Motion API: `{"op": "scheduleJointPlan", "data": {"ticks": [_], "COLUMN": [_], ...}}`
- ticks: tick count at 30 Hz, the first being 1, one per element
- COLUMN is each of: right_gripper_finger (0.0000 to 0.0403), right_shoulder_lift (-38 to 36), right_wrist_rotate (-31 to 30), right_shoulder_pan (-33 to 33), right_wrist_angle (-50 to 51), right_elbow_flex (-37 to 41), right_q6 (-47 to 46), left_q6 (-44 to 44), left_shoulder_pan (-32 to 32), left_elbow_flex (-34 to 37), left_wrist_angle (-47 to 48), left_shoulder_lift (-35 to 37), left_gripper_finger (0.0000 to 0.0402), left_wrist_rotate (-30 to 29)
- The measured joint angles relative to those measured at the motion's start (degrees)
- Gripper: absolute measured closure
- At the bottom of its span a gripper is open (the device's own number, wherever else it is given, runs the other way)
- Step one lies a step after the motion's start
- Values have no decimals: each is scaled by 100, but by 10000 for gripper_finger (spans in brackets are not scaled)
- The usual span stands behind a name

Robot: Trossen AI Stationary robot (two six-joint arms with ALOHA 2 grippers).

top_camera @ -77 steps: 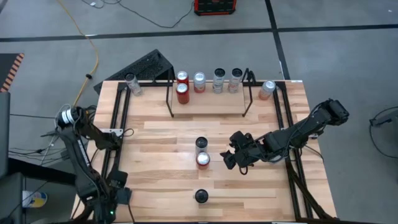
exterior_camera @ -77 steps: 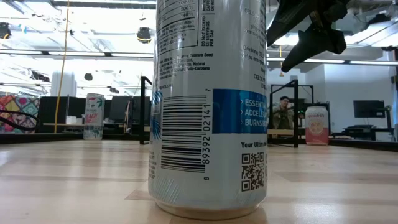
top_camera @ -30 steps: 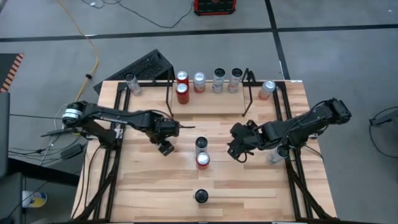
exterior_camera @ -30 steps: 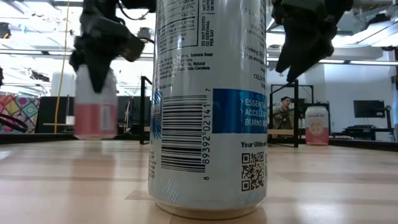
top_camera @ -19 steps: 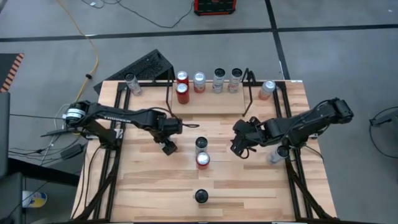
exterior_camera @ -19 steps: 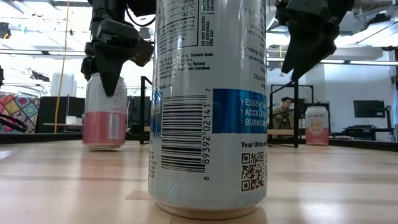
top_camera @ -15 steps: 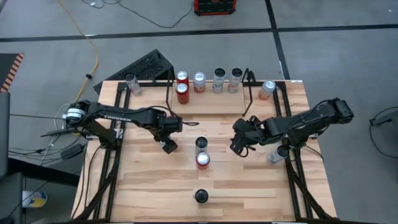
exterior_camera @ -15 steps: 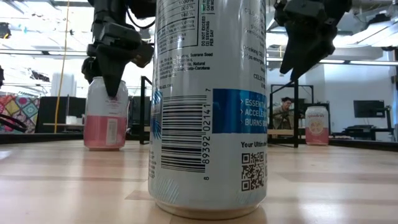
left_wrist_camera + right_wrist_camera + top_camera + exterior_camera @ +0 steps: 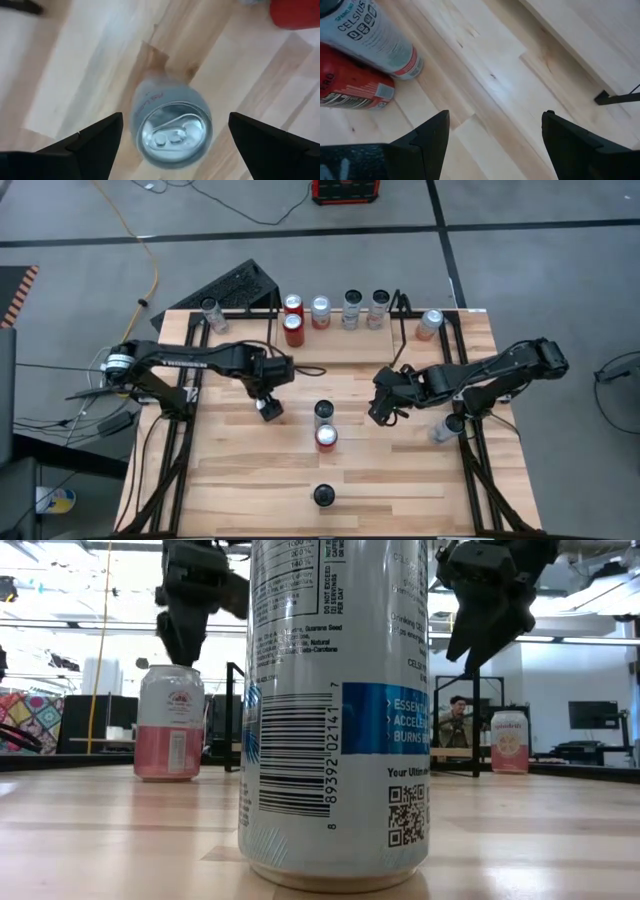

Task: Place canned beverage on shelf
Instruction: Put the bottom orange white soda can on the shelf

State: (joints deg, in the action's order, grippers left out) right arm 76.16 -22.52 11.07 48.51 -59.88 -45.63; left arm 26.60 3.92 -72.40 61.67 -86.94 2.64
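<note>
Low view: left pincer (image 9: pixel 190 635) spread wide, just above pink-and-white aluminium can (image 9: pixel 169 723) standing on light wooden table (image 9: pixel 520 830), well short of black wire shelf (image 9: pixel 335 330). Right pincer (image 9: pixel 381 408) open, empty. Risk: off-centre regrasp tips can.

The left end effector (image 9: pixel 190 635) has released the pink can (image 9: pixel 169 723) and risen.
</note>
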Motion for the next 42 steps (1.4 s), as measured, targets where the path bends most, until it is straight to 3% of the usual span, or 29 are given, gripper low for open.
{"op": "scheduleJointPlan", "data": {"ticks": [6, 10, 14, 18, 28, 42], "right_gripper_finger": [112, 112, 112, 112, 112, 112], "right_shoulder_lift": [0, 0, 0, 0, 2, 4], "right_wrist_rotate": [15, 50, 123, 131, 29, 13], "right_shoulder_pan": [2, 2, 7, 7, 2, 9], "right_wrist_angle": [-231, -261, -264, -272, -335, -400], "right_elbow_flex": [0, 0, 0, 0, 0, 0], "right_q6": [-6, -241, -416, -501, -501, -343], "left_q6": [-1188, -2870, -4837, -5718, -6640, -7578], "left_shoulder_pan": [0, -173, -456, -724, -1123, -869], "left_elbow_flex": [-887, -1381, -1458, -1456, -1219, -212], "left_wrist_angle": [461, 833, 1129, 1571, 1493, 547], "left_shoulder_lift": [0, 3, 2, 0, -12, -48], "left_gripper_finger": [51, 51, 51, 51, 51, 51], "left_wrist_rotate": [-695, -768, -1348, -979, -615, -597]}}
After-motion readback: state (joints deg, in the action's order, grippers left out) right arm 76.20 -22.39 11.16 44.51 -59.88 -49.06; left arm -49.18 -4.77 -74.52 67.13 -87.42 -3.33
